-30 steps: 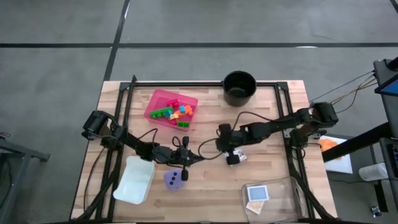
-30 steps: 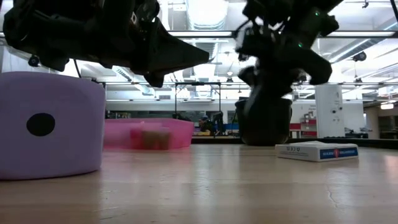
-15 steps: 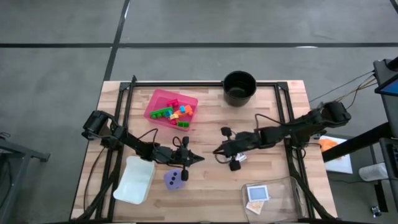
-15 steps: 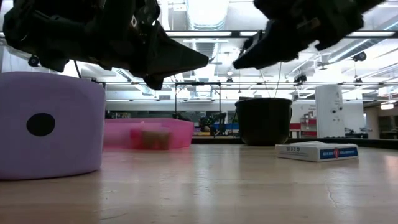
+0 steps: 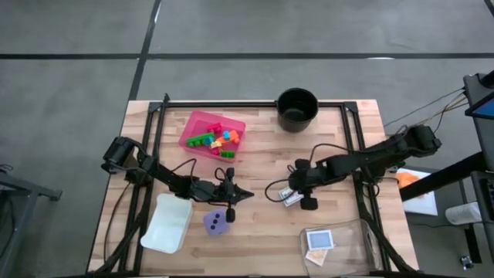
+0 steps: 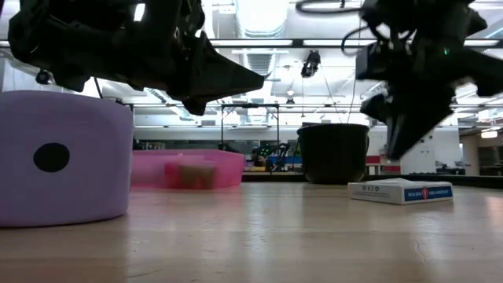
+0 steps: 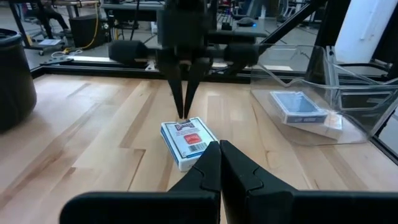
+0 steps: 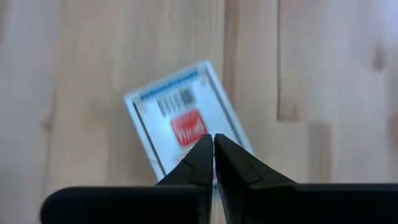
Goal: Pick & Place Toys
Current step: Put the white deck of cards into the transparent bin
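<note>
The white-red card (image 5: 287, 195) box lay flat on the table (image 5: 363, 166), about mid-table and a little toward its right edge, well apart from the pink tray (image 5: 194, 127) near the far left corner, where the bricks (image 5: 214, 140) already sat. The right gripper (image 5: 292, 191) hung directly over the box, pointing down at a slant; its wrist view showed the two fingers pressed together with nothing between them, their tips over the box's red label (image 8: 188, 129). From the left wrist view those tips seemed to reach the box's far edge or nearly so, but contact could not be confirmed.

The left gripper (image 5: 245, 194) hovered just left of the box, aimed at it, jaws likewise fully closed and empty. The purple die (image 5: 218, 223) sat near the front edge, just beside that gripper. Two more card boxes rested in the clear tray (image 5: 363, 232) at the front right corner, and the black pot (image 5: 297, 107) stood at the far edge.

The step looked like picking up the card box. A flat card box gives closed tips nothing to grip, so the right jaws would need to open wider than its short side, straddle it squarely, then descend until they graze the wood before closing. Pushing one edge with closed tips risked sliding it instead.
</note>
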